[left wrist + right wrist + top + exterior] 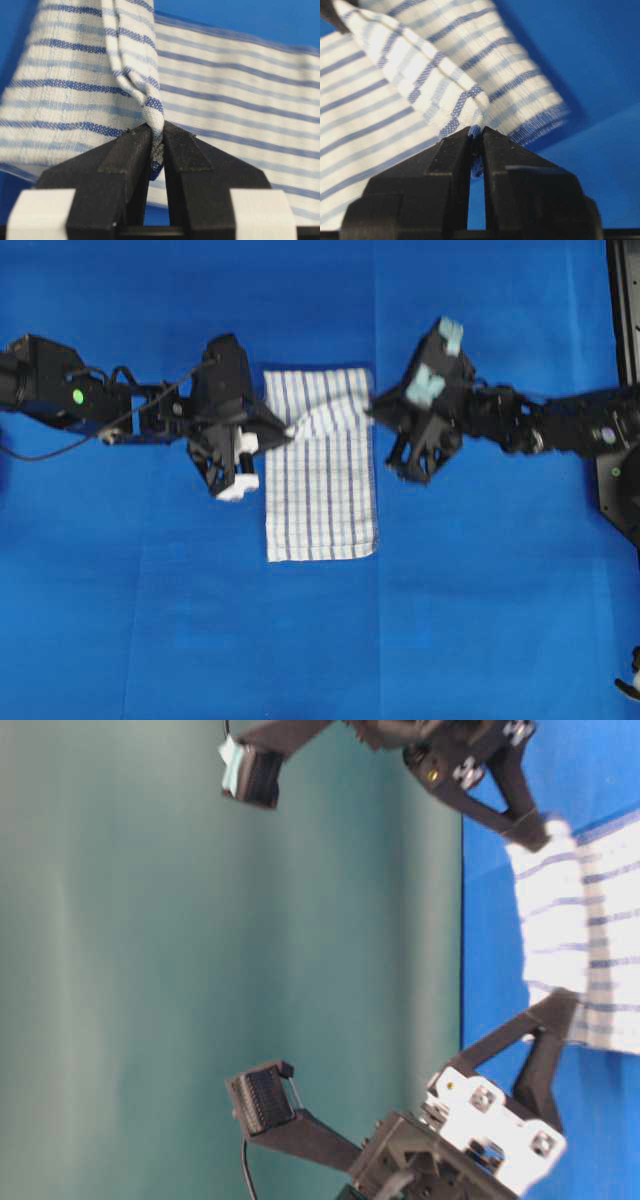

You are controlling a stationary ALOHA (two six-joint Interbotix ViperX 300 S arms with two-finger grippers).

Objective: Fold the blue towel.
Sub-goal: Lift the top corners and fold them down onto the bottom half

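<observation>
The blue towel (320, 480), white with thin blue stripes, lies on the blue table covering in the middle of the overhead view. Its far part is lifted and stretched between both grippers. My left gripper (291, 430) is shut on a bunched corner of the towel (145, 95) at its left edge. My right gripper (371, 402) is shut on the towel's other far corner (470, 112) at its right edge. In the table-level view the towel (580, 940) hangs between the two sets of black fingers.
The blue table covering (480, 620) spreads all around the towel. A black frame (625, 300) runs along the right edge of the overhead view. A teal wall (200, 920) fills the table-level view's left.
</observation>
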